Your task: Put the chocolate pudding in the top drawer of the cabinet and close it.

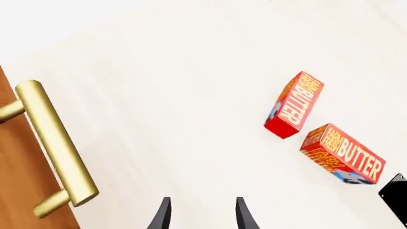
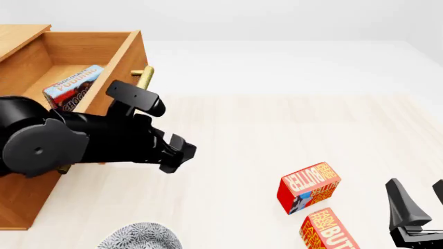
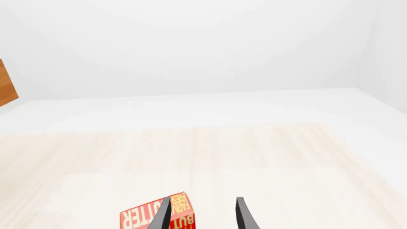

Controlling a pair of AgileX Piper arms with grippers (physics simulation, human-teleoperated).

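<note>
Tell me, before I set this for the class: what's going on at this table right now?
The chocolate pudding already lies inside the open top drawer of the cabinet. The left gripper is open and empty, close beside the drawer's brass handle but not touching it. The right gripper, also open, hangs near two butter boxes on the table. The drawer remains to be closed.

2 butter boxes (image 2: 309, 193) (image 2: 329, 231) on table (image 2: 235, 155), w/ patterned plate (image 2: 138, 237) nr front edge.
</note>
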